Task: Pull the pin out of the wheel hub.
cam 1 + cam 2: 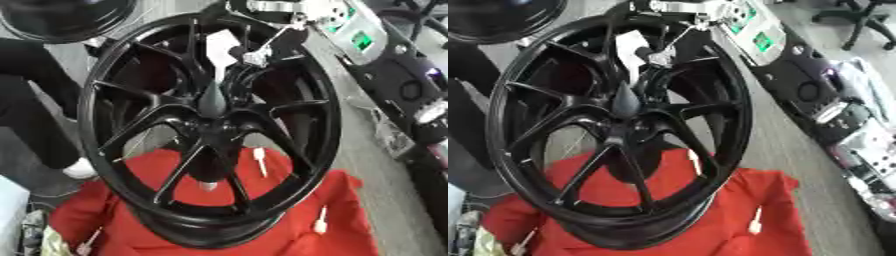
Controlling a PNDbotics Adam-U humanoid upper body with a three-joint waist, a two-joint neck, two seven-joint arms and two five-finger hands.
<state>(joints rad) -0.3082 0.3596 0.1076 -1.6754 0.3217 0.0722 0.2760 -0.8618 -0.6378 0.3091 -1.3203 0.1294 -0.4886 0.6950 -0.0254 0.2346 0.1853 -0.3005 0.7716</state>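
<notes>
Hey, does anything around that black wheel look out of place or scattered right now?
Yes. Small white pin-like pieces lie scattered on the red cloth under the black wheel: one seen between the spokes, one at the right. A robot hand reaches toward the hub from above; it is the right hand.

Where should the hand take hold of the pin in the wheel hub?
Take the pin by its wide, flat white end, which stands clear of the wheel hub; the grey cone on the hub is not part of the pin. Come from the upper right, where the right hand is, probably pinching across the flat faces.
</notes>
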